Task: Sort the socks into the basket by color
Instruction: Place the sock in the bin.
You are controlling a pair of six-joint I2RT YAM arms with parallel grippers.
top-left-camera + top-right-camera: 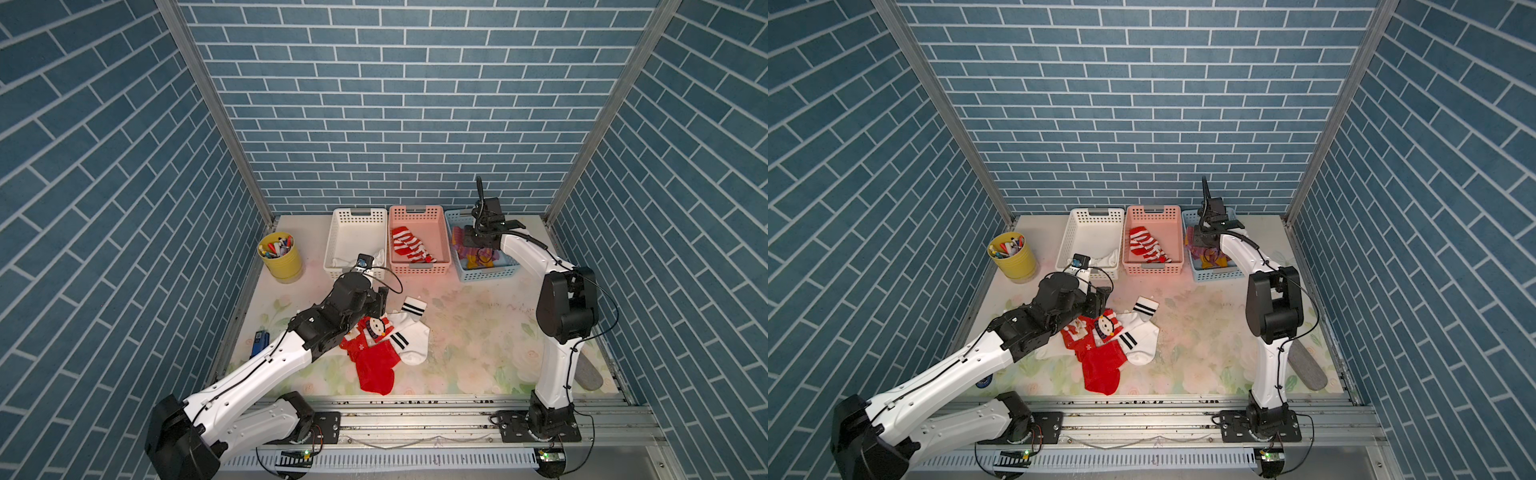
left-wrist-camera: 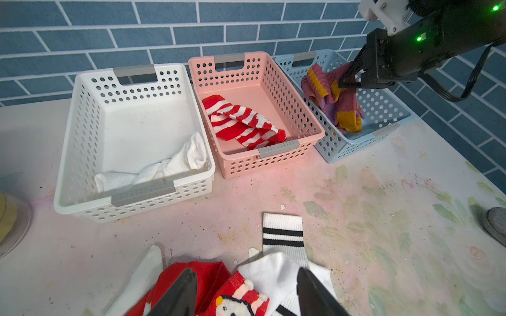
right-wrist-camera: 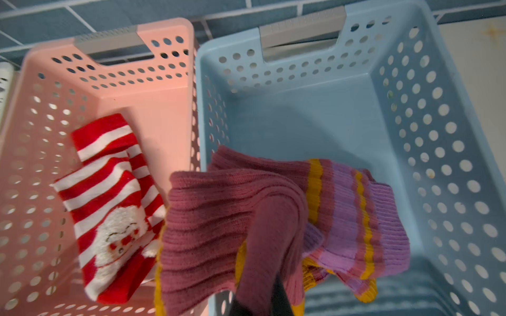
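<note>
Counter: the counter (image 1: 478, 345) is flat, with a pale flower print that is stained and speckled in places.
Baskets: three rectangular plastic baskets stand side by side along the far edge of the counter. They have round holes in the walls and grey handle strips. In order they are the white basket (image 2: 82, 123), the pink basket (image 2: 287, 90) and the blue basket (image 2: 383, 109).
Right hand: the right hand (image 2: 348, 82) is closed tight on the mauve sock (image 3: 232, 213).
Mauve sock: a ribbed knit with mustard bands and lilac stripes. It hangs crumpled over the blue basket, close to the wall beside the pink basket. I cannot tell if it touches the basket floor.
Left hand: the left hand (image 2: 245, 273) has two dark pointed fingers that stand well apart and grip nothing. It is high over the sock pile.
Pile: it lies near the middle of the counter, toward the left edge. The snowman sock (image 1: 376, 328) is red with a fluffy snowman face, and the banded socks (image 1: 411, 332) are white with two black bands on the ribbed cuffs. They overlap each other.
Striped sock: the striped sock (image 2: 241, 120) is red and white, folded, on the floor of the pink basket.
White sock: the white sock (image 2: 175, 164) is soft and twisted, in the white basket against its near wall.
Yellow cup: the yellow cup (image 1: 282, 259) is round and full of pens, by the left edge near the far left corner.
Grey pad: the grey pad (image 1: 588, 372) is a flat oval near the near right corner.
</note>
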